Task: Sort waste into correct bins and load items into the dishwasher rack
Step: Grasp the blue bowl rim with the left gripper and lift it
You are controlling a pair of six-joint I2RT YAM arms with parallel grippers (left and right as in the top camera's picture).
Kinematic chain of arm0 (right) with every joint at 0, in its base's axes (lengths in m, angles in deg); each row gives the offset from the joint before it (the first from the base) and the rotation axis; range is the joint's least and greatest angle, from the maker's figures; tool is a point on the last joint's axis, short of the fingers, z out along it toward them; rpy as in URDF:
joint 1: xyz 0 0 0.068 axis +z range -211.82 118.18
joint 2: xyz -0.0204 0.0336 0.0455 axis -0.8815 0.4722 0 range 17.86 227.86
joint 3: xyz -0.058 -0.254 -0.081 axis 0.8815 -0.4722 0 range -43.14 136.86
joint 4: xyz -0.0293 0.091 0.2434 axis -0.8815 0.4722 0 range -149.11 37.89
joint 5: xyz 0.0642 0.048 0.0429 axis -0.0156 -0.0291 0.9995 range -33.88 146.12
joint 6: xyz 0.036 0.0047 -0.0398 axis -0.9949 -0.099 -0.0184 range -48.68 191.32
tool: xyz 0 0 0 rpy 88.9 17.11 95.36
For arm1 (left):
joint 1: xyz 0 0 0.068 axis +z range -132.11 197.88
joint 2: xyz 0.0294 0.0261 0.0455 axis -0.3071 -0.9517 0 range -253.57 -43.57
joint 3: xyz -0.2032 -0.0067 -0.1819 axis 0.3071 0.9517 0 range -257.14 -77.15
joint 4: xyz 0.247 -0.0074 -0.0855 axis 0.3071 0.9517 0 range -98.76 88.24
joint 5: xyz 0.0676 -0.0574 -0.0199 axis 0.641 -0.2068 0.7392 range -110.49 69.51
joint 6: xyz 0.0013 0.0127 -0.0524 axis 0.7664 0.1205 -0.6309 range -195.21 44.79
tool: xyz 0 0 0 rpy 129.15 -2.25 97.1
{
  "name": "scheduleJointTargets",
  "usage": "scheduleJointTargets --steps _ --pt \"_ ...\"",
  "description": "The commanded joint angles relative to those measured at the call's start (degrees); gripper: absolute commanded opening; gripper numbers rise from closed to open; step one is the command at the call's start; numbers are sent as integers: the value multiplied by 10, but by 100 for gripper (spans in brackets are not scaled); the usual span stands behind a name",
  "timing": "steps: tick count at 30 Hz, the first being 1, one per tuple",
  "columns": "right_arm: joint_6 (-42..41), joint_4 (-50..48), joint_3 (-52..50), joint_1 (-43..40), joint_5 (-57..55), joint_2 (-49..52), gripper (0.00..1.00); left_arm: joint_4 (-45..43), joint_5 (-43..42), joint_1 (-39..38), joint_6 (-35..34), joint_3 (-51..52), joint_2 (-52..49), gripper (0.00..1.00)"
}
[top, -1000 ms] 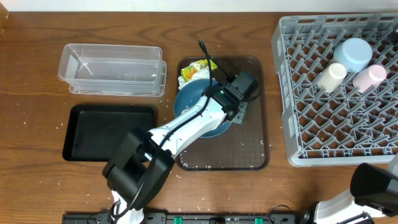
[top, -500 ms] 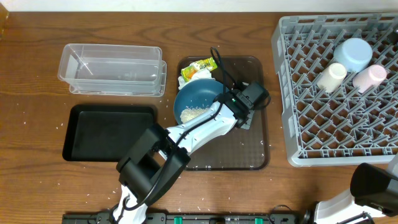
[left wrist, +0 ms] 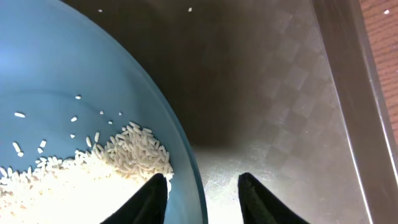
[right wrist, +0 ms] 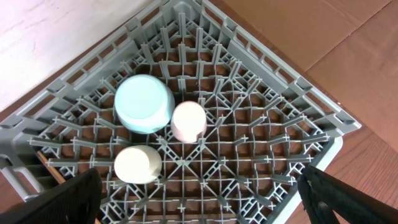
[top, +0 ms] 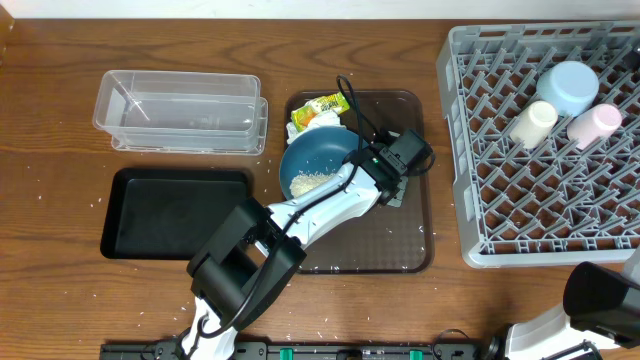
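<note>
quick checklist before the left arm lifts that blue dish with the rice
1. Left pincer astride the rim of the dark-blue round dish: ok.
2. Grip closed on rim: not ok, gaps show either side.
3. Heap of white rice grains inside the dish: ok.
4. Yellow-green printed wrapper clear of the dish: not ok, it abuts the far edge.
5. Right pincer open, over the grey lattice plastic rack: ok.

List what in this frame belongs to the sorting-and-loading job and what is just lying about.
Job:
dark-blue dish
rice heap in it
yellow-green wrapper
clear tub
black tray
grey rack, already holding the light-blue bowl, cream cup and pink cup

Lying about:
brown serving tray under the dish
wooden table
</note>
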Motion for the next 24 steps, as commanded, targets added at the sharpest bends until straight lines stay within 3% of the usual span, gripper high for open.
scheduleJointTargets --steps 1,20,24 --pt "7 1 0 -2 -10 3 99 0 19 0 -4 5 -9 34" --pt "7 1 0 -2 -10 3 99 2 19 -1 -4 4 -18 24" --pt "7 1 0 -2 -10 3 99 2 19 -1 -4 5 -16 13"
